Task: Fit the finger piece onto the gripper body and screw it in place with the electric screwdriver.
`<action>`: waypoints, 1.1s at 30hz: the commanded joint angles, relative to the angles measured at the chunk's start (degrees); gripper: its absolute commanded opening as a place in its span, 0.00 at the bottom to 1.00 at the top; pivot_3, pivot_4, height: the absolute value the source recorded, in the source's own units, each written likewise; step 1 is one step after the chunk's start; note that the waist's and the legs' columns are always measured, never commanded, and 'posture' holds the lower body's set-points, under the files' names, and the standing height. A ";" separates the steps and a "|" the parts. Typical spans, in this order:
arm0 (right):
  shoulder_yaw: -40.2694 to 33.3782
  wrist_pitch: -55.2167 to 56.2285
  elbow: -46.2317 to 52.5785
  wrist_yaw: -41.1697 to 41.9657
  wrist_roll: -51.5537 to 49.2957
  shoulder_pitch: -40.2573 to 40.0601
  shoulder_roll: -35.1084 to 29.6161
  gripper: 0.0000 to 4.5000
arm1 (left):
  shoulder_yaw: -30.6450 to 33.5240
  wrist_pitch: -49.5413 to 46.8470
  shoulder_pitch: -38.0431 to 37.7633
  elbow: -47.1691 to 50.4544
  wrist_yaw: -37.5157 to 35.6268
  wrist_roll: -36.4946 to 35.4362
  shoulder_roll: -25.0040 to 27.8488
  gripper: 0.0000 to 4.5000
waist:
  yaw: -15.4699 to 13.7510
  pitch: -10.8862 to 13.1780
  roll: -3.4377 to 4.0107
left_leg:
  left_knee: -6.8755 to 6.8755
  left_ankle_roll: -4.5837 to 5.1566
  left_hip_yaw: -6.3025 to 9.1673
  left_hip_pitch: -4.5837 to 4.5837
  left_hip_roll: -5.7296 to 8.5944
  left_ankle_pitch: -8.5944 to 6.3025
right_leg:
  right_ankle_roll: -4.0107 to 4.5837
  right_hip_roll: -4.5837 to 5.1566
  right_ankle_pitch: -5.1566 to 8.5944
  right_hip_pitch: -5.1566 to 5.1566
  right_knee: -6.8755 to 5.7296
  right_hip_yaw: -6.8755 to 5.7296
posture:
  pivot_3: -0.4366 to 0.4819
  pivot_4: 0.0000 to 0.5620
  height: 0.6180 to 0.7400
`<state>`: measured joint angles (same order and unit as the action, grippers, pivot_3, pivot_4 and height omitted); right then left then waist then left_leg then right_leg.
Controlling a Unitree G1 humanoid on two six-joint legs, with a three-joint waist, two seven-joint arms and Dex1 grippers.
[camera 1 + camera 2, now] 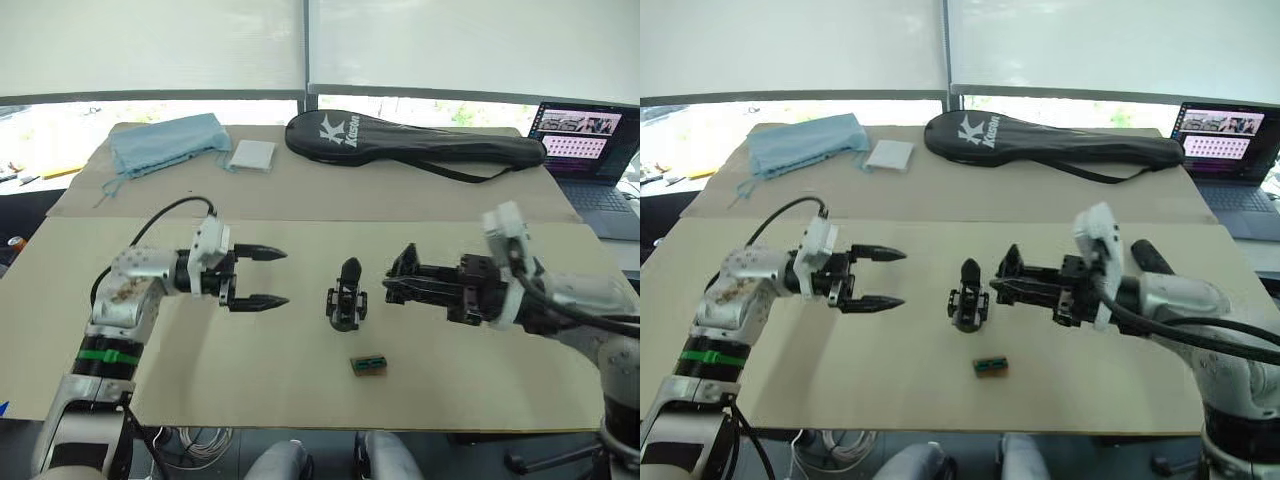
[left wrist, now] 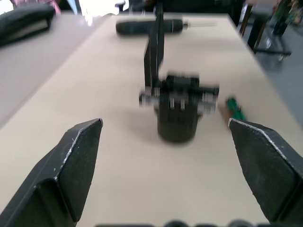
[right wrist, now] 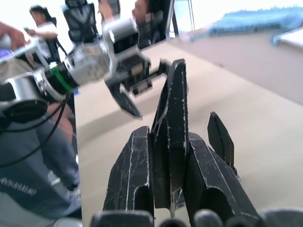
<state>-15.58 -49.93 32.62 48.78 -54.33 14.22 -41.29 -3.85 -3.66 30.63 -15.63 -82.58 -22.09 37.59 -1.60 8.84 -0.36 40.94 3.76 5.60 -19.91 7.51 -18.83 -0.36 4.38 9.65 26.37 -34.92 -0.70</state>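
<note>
The right gripper [image 3: 170,156] has its two black fingers [image 3: 130,170] pinched on the finger piece [image 3: 173,123], a flat tapered black part that stands up between them with its pointed tip beyond theirs. Seen from the head, this gripper reaches in from the right, and its tips are just beside the gripper body [image 1: 346,296] without clearly touching it. The left gripper [image 1: 262,277] hangs above the table [image 1: 300,210] with its fingers [image 2: 78,165] spread wide and nothing between them, pointing at the gripper body from the other side, a clear gap apart. The gripper body stands upright on its round base, its one pointed finger sticking up. A small green-and-brown box [image 1: 368,365] lies near it on the table. The electric screwdriver [image 1: 1150,255] lies on the table behind the right arm. A black racket bag [image 1: 410,140], a blue cloth [image 1: 165,142] and a laptop [image 1: 590,150] sit at the far side
</note>
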 commanded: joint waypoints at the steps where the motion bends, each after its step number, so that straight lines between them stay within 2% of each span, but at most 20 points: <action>1: 0.17 13.50 0.90 4.94 7.49 -2.72 1.18 0.09 | -2.95 5.62 -0.07 -1.75 -1.76 4.21 -0.41 1.00 | 0.00 0.00 0.00 | 0.00 0.00 -0.01 0.00 0.01 0.00 | -0.01 0.00 -0.01 0.00 0.01 0.01 | 0.48 0.27 1.00; 5: 4.69 27.36 -0.69 10.76 15.56 -4.26 3.39 0.09 | -5.52 8.78 -0.12 -4.69 -0.03 7.14 -4.23 1.00 | 0.31 0.00 0.00 | -0.02 0.01 -0.01 0.03 -0.01 0.00 | -0.01 -0.02 -0.01 0.00 -0.02 0.01 | 0.48 0.27 1.00; 10: 8.50 30.25 -3.55 12.71 17.31 -2.76 4.13 0.09 | -7.52 11.59 1.05 -9.12 5.60 10.83 -10.87 1.00 | 0.75 0.00 -0.01 | 0.02 0.01 -0.01 0.03 -0.03 0.00 | -0.01 -0.02 -0.01 -0.01 -0.05 0.02 | 0.48 0.27 1.00; 27: 13.64 21.18 -2.71 11.16 12.30 1.13 3.32 0.09 | -11.88 9.10 3.28 -13.62 13.43 16.06 -22.06 1.00 | 0.67 0.00 -0.02 | 0.02 0.02 -0.01 0.03 -0.03 0.00 | -0.01 -0.01 -0.01 -0.02 -0.04 0.05 | 0.48 0.27 1.00; 33: 14.15 20.31 -2.96 10.41 11.89 2.37 3.43 0.09 | -11.95 9.45 3.15 -14.31 13.50 16.28 -22.41 1.00 | 0.68 -0.01 -0.02 | 0.02 0.02 -0.01 0.03 -0.04 0.00 | -0.01 -0.01 -0.01 -0.02 -0.05 0.05 | 0.48 0.27 1.00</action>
<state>-0.80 -29.47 28.05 59.41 -41.06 15.37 -37.69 -15.44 5.15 33.48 -29.74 -69.01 -6.28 14.99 -0.91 8.83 -0.38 40.96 3.78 5.60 -19.87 7.47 -18.84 -0.37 4.36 9.64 26.35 -34.97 -0.65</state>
